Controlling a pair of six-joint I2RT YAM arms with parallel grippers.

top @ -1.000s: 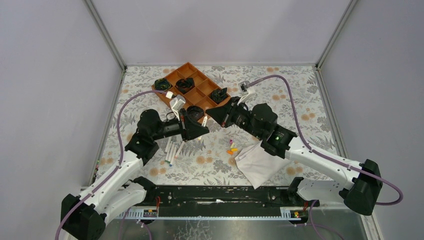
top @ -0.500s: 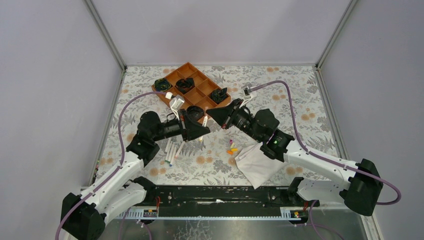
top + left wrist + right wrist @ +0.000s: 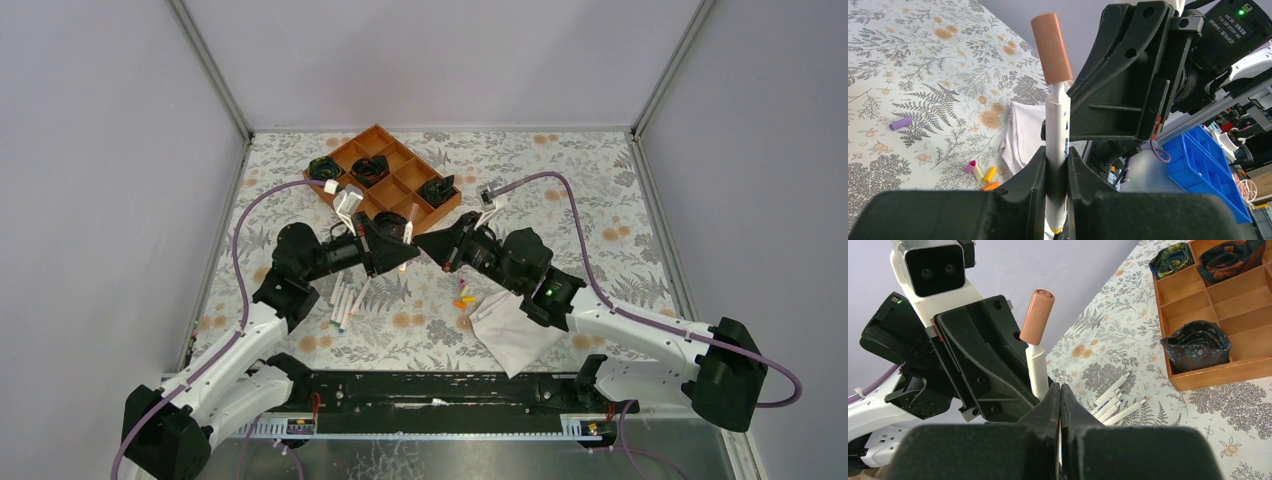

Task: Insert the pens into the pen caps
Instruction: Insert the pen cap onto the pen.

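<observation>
In the top view we see the left arm (image 3: 240, 340) reaching from the lower left toward the centre of the frame and the right arm (image 3: 640, 325) reaching in from the lower right. Their wrists are angled toward each other, so the two tips nearly meet just below the wooden tray (image 3: 392, 160). The left gripper (image 3: 1055, 160) pinches a pen (image 3: 1058, 125) by its white barrel. The right gripper (image 3: 1060, 390) has its fingers pressed flat together, and we see nothing between them. It sits just beside that pen. In the left wrist view the pen's long axis stands nearly upright in the frame. A salmon cap (image 3: 1050, 47) is on its upper end, leaning slightly to the left, and a short narrower neck shows beneath the cap. The lower end pokes out under the fingers. On the floral table (image 3: 560, 190), loose pens (image 3: 1113, 400) lie side by side left of centre. Loose caps (image 3: 980, 175) sit next to a white cloth (image 3: 515, 325), with a purple one (image 3: 901, 122) apart from the rest.
</observation>
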